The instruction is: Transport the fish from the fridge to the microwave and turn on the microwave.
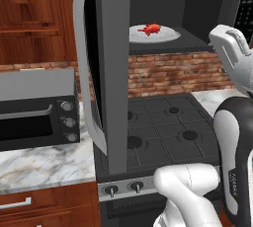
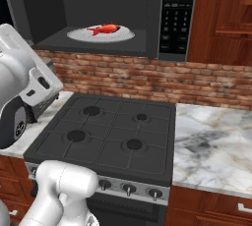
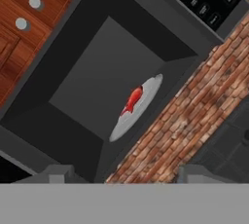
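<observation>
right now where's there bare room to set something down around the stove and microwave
Free: the marble counter right of the stove, bordered by the brick wall behind. Also the marble strip in front of the black countertop oven. Crowded: the microwave cavity, where the fish lies on the white plate, and its open door overhangs the stove's left side.

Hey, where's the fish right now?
The fish lies on the white round plate inside the open microwave, above the stove, left of its button panel in the right base view.
</observation>
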Tool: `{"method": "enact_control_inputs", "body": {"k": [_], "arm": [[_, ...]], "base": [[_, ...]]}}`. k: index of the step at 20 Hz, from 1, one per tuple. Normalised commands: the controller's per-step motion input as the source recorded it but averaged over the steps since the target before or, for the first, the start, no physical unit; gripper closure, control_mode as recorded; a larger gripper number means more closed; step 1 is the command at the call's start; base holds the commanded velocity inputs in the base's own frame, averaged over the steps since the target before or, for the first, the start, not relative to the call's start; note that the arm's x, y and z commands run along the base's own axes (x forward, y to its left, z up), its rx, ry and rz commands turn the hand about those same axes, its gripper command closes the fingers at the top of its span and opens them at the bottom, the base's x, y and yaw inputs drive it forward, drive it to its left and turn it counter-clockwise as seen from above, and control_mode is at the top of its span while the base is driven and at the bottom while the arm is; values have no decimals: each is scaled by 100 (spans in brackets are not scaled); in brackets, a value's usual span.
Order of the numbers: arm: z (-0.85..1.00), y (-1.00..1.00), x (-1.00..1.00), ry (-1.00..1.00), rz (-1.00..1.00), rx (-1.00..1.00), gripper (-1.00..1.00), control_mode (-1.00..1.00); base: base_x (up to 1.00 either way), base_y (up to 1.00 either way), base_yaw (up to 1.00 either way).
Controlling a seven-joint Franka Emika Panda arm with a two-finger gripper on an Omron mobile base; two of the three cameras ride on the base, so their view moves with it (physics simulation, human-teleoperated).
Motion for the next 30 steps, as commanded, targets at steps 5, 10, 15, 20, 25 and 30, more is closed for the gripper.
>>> {"method": "enact_control_inputs", "body": {"k": [5, 10, 15, 20, 25, 30], "arm": [[0, 0, -41, 7, 0, 0, 100, -100], [0, 0, -43, 2, 0, 0, 100, -100], [0, 7, -41, 0, 0, 0, 100, -100], [0, 16, -28, 0, 1, 0, 100, -100], [-2, 18, -18, 0, 0, 0, 100, -100], [-15, 18, -8, 0, 0, -1, 100, -100]], "base": [[0, 0, 0], [0, 0, 0], [0, 0, 0], [0, 0, 0], [0, 0, 0], [0, 0, 0]]}}
